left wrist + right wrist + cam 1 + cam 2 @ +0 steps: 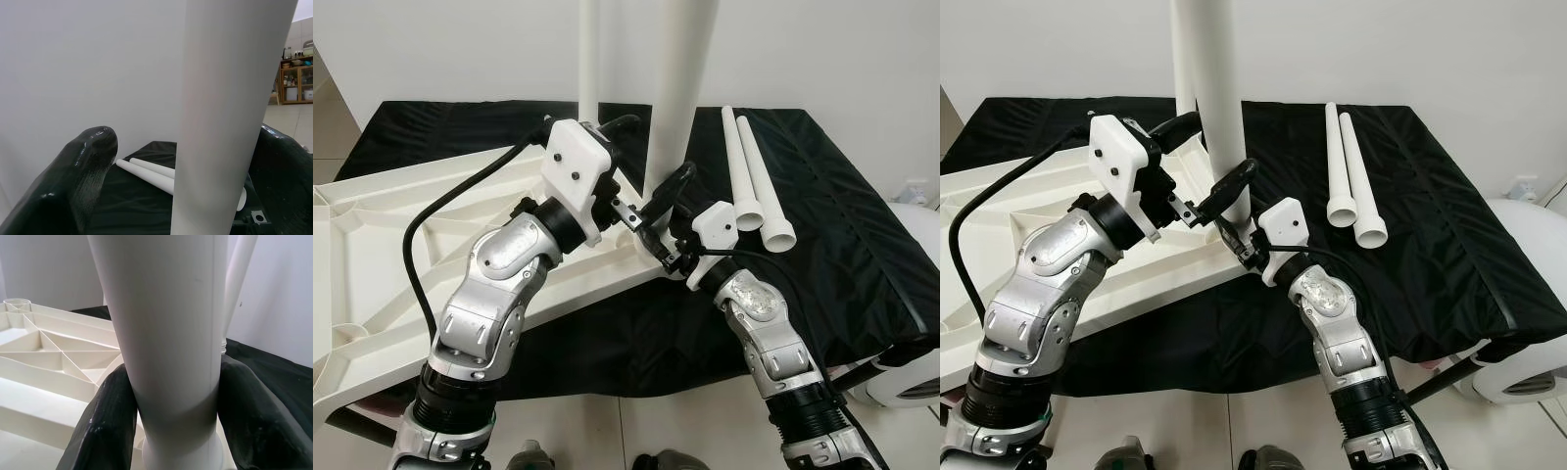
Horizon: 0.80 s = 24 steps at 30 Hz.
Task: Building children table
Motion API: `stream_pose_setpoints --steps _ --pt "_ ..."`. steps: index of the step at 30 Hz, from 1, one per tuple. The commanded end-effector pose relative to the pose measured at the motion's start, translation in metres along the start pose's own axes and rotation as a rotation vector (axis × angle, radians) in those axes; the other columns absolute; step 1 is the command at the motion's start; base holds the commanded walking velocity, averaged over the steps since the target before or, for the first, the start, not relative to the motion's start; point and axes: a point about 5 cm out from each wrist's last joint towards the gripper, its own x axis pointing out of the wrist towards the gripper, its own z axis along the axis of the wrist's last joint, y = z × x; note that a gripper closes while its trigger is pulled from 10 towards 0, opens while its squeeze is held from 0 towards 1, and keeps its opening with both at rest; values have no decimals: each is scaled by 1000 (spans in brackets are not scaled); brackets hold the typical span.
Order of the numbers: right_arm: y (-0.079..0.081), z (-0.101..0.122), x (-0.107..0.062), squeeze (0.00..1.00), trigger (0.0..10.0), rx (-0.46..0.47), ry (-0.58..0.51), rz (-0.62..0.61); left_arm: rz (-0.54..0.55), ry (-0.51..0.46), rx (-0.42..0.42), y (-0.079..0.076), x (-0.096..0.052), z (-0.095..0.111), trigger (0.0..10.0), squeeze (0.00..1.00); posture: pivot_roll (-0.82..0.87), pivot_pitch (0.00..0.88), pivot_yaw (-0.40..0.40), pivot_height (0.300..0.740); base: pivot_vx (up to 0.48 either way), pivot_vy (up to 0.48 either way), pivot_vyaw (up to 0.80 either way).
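Observation:
A white children's table top lies upside down, ribs up, on a black cloth. Two white legs stand upright in it: a near one at the corner and a second one behind it. My right gripper is shut on the base of the near leg, with a black finger pressed against each side. My left gripper is open and straddles the same leg slightly higher; one finger stands clear of it. Two loose legs lie side by side at the back right.
The cloth-covered surface ends at a front edge just before my arms, with tiled floor below. A white rounded appliance sits on the floor at the right. A white wall runs close behind the surface. A black cable loops over the table top.

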Motion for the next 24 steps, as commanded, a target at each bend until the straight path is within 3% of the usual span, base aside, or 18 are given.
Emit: stream_pose_setpoints --steps 1,9,13,18,24 --pt "-4 9 1 0 10000 -4 -52 -10 4 6 7 1 1 0 10000 0 73 0 -53 740 0 0 0" --pt "-9 5 3 0 10000 11 -12 -58 -30 -21 3 -4 4 8 10000 0 73 0 -52 740 0 0 0" --pt "-17 0 7 0 10000 88 31 -163 -79 -37 -38 -10 4 14 10000 0 75 0 -49 740 0 0 0" --pt "-30 -4 8 0 10000 165 53 -340 -113 6 -109 -16 -2 5 10000 0 73 0 -46 740 0 0 0" --pt "-35 -6 5 0 10000 184 45 -397 -62 32 -126 -10 -7 -2 10000 0 70 0 -46 740 0 0 0"
